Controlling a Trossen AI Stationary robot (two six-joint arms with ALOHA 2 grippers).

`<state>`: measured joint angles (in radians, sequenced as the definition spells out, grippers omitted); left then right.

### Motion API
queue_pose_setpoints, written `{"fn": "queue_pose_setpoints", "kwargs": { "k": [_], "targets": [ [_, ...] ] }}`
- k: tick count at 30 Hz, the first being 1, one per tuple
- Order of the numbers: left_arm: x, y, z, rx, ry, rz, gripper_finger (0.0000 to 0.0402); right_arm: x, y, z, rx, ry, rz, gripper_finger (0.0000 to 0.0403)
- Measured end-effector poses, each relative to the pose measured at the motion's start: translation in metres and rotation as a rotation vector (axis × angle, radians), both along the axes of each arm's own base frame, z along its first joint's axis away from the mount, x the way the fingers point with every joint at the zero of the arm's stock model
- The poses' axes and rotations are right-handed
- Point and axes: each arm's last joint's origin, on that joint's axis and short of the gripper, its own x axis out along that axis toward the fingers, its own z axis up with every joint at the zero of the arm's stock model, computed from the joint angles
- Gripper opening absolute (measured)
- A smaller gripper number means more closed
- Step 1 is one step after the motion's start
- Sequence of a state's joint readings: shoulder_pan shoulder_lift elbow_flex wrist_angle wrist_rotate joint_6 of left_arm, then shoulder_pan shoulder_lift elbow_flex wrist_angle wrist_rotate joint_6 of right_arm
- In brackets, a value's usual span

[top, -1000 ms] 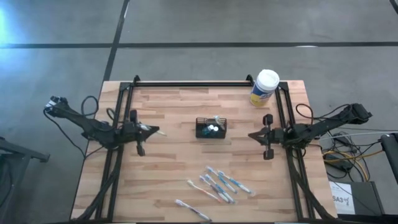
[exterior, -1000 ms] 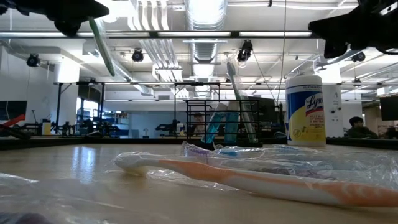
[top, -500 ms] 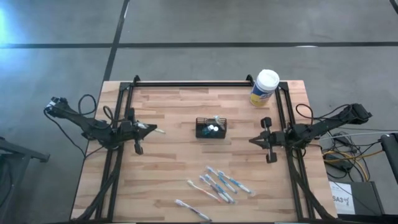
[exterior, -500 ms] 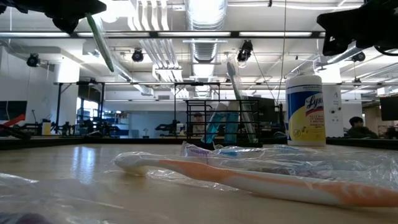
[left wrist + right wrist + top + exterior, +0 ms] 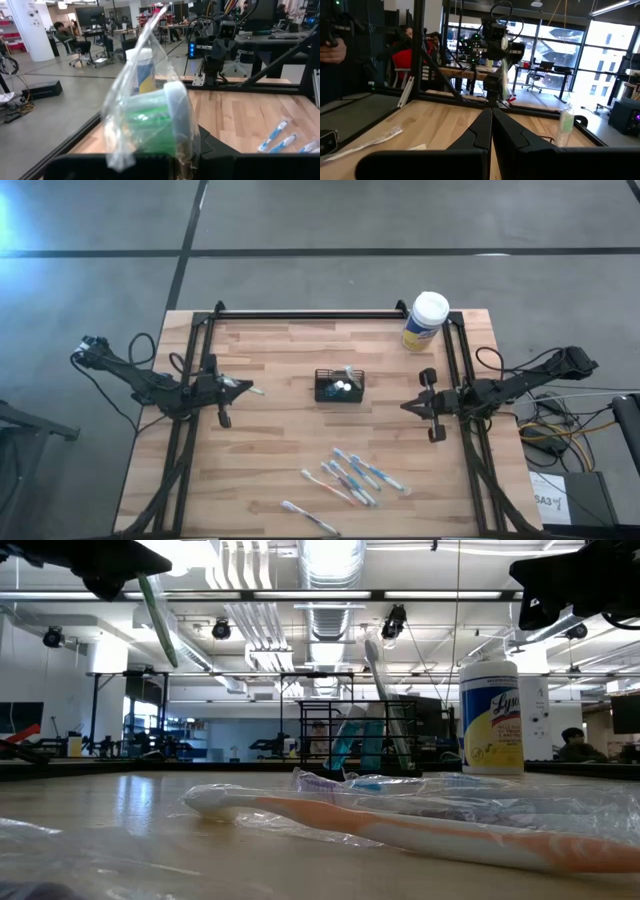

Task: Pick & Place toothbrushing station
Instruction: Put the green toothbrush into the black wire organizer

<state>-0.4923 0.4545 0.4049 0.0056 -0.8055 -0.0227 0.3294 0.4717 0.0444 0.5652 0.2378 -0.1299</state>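
Left gripper (image 5: 248, 390): our fingers are clamped on a plastic-wrapped toothbrush (image 5: 150, 122) with a green handle; the wrapper flares out just past the fingertips, and we hold it raised off the table, most likely so it can be carried over to the caddy

Right gripper (image 5: 404, 405): our fingers are pressed together on nothing, their tips meeting in a point ahead of the wrist; this arm waits at the right side of the table, probably to keep out of the way

Toothbrushing station (image 5: 340, 386): the black mesh caddy sits mid-table, between the two sets of fingertips and well apart from both; it stands ahead of the left fingers, with several items already upright in its compartments

Loose toothbrushes (image 5: 355, 476): a cluster of wrapped ones lies flat on the wood, off to one side of both grippers, nearer the table's front edge, seemingly the stock yet to be moved

Canister (image 5: 426, 321): a white-lidded round tub stands at the far corner, beyond the right fingers, not part of our job

Table (image 5: 270, 460): bare wood elsewhere
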Motion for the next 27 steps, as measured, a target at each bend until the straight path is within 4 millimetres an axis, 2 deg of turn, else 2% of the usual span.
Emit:
{"fn": "queue_pose_setpoints", "kwargs": {
  "k": [15,27],
  "targets": [
    [0.0000,0.0000,-0.0005,-0.004,0.000,0.000,0.0008,0.0000,0.0000,0.0003,0.024,0.000,0.004,0.0008],
    [0.0001,0.0000,-0.0004,-0.006,-0.002,0.000,0.0007,-0.0012,-0.0004,0.0073,0.102,-0.066,0.015,0.0008]
  ]
}}
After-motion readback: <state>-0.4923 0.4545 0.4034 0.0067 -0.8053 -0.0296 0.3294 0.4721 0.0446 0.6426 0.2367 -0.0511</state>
